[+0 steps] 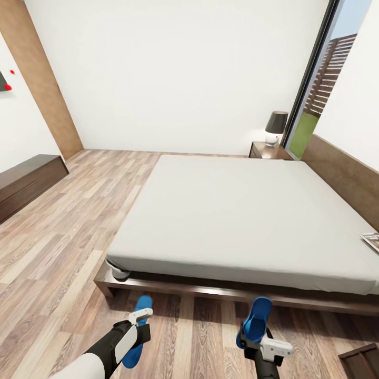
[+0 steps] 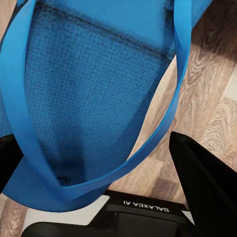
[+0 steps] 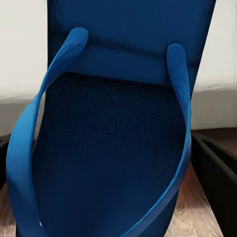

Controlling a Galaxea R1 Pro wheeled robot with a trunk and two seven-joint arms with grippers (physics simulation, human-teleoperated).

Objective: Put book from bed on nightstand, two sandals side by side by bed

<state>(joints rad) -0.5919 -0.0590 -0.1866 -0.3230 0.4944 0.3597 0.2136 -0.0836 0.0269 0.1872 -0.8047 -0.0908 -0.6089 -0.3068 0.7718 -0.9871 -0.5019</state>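
Observation:
My left gripper (image 1: 139, 319) is shut on a bright blue sandal (image 1: 132, 351) just above the wood floor in front of the bed's near left corner. In the left wrist view this sandal (image 2: 84, 98) sits between the black fingers (image 2: 207, 182). My right gripper (image 1: 261, 343) is shut on the other sandal (image 1: 257, 316), tilted heel-up toward the bed frame; that sandal (image 3: 113, 148) spans the right wrist view. The bed (image 1: 237, 221) has a pale mattress. The book (image 1: 371, 241) lies at its right edge. A nightstand (image 1: 267, 150) stands at the far head corner.
A lamp (image 1: 275, 126) stands on the far nightstand. The corner of another dark cabinet (image 1: 363, 363) shows at the lower right. A long low sideboard (image 1: 26, 181) lines the left wall. Wood floor (image 1: 68, 221) stretches left of the bed, and a glass door (image 1: 316, 95) is behind.

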